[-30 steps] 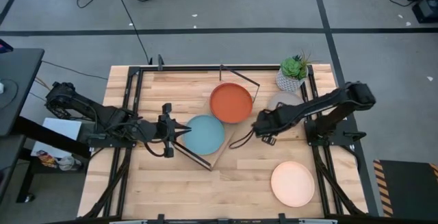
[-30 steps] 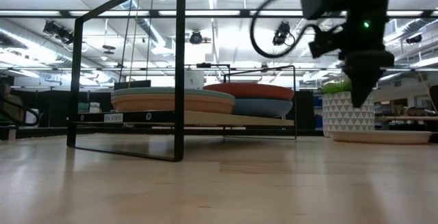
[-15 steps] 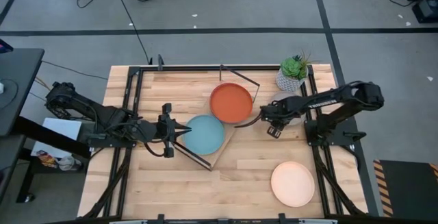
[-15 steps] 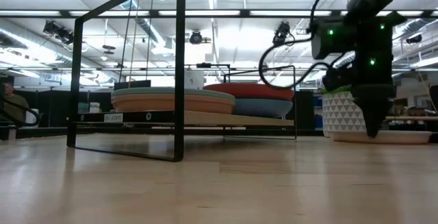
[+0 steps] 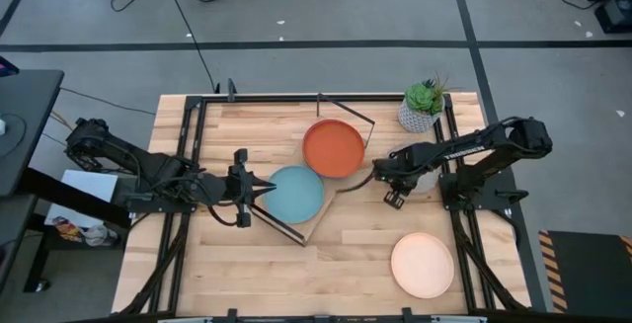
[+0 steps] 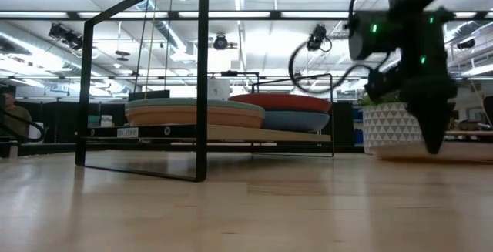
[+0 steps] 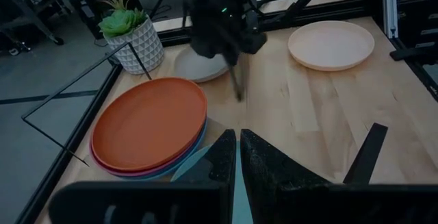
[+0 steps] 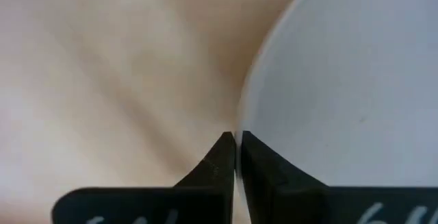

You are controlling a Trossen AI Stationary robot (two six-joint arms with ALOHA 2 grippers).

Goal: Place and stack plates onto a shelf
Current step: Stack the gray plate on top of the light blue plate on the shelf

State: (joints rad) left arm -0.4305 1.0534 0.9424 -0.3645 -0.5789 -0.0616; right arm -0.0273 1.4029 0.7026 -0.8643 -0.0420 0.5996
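On the shelf an orange plate tops a stack at the far end. A light teal plate tops a second stack at the near end. A pale grey plate lies on the table right of the shelf, beside a plant pot. My right gripper is shut and points down at the edge of that plate. A peach plate lies flat near the table's front right. My left gripper is shut at the teal plate's left edge. My right gripper comes from above, pointing down. In its wrist view its shut fingertips stand right at the pale grey plate's rim, on the side toward the shelf. I cannot tell whether the rim lies between them. The plate lies on the table.
The shelf's black wire end frames rise at both ends of the plank. A potted plant stands at the table's far right, close behind the pale grey plate. Black rails edge the wooden tabletop.
My right gripper has moved away from the shelf toward the table's right and come down until its tips are at table height beside the pale grey plate. Its fingers have come together.
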